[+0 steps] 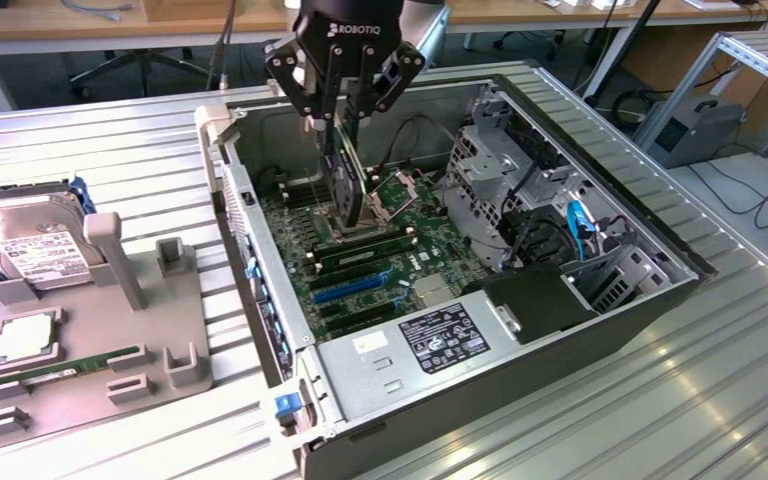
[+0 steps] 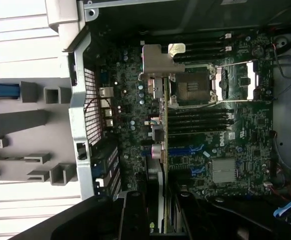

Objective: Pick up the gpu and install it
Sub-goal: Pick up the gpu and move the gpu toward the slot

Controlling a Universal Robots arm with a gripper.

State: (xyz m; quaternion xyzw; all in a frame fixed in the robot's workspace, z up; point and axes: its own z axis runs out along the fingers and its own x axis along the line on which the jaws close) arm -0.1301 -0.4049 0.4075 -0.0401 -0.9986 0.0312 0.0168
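Card edge downward, the gpu (image 1: 347, 185) hung upright inside the open computer case (image 1: 624, 310), a thin dark board just above the centre of the exterior view. Directly over it, at 12 o'clock, the gripper (image 1: 340, 118) had its two black fingers (image 1: 307, 95) pinched on the card's upper edge, one finger on each face, so the card dropped straight from the grip toward the 6 o'clock direction. The card's lower edge was, in the picture, over the motherboard (image 1: 398, 250), just beside the open processor socket (image 1: 387, 205); whether it touched the board could not be told.

Seen from the wrist, the gpu (image 2: 164, 125) appeared edge-on as a narrow strip running out from between the fingers (image 2: 133, 215) of the gripper (image 2: 160, 220), with its silver bracket (image 2: 155, 62) at the far end, beside the socket (image 2: 193, 85).

Blue expansion slots (image 1: 351, 288) lay on the board toward 6 o'clock of the card and apart from it. A metal drive cage (image 1: 491, 170) stood at 2 o'clock within the case.

Outside the case, on the slatted metal table (image 1: 704, 390), a grey holder tray (image 1: 91, 390) sat at 8 o'clock. A silver hard drive (image 1: 31, 245) with a white label leaned in it at 9 o'clock, and a narrow green memory stick (image 1: 77, 365) lay in it, both well apart from the gripper.
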